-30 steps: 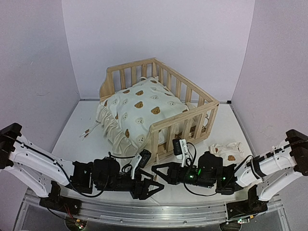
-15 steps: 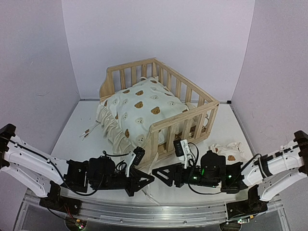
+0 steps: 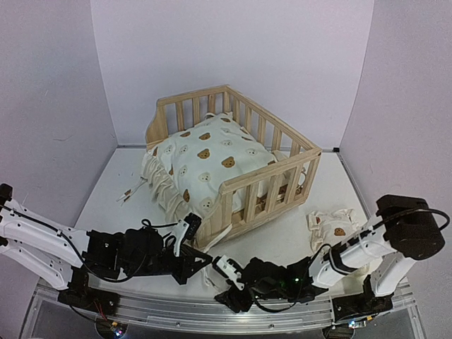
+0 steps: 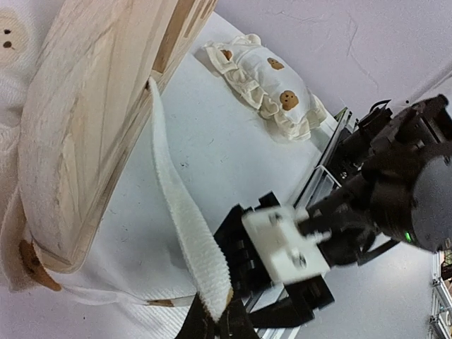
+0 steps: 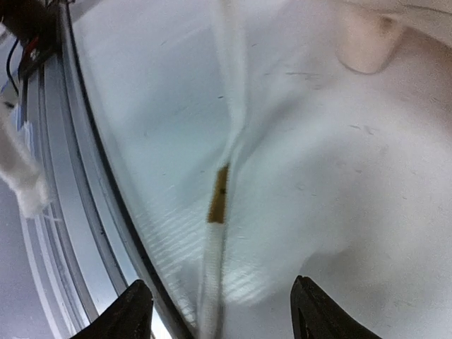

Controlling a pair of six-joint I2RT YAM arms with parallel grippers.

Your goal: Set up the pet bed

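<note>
The pet bed (image 3: 272,173), a light pine frame with slatted rails, stands mid-table with a cream bear-print cushion (image 3: 208,159) lying in it. In the left wrist view its rail (image 4: 92,127) fills the left side. A white tie (image 4: 185,229) runs from the cushion's corner down to my left gripper (image 4: 215,321), which is shut on its end. My left gripper (image 3: 203,259) sits in front of the bed's near corner. My right gripper (image 3: 227,299) is low by the front edge. It stands open (image 5: 226,314), with a second brown-tipped tie (image 5: 217,212) lying between its fingers (image 5: 134,311) untouched.
A small bear-print pillow (image 3: 332,222) lies on the table right of the bed, also seen as the pillow (image 4: 265,85) in the left wrist view. A round wooden foot (image 5: 364,42) shows ahead of the right gripper. The metal front rail (image 5: 63,176) runs close on its left.
My left gripper closed on the cushion's tie and drew back to the left. My right gripper opened, turned and dropped low toward the table's front edge.
</note>
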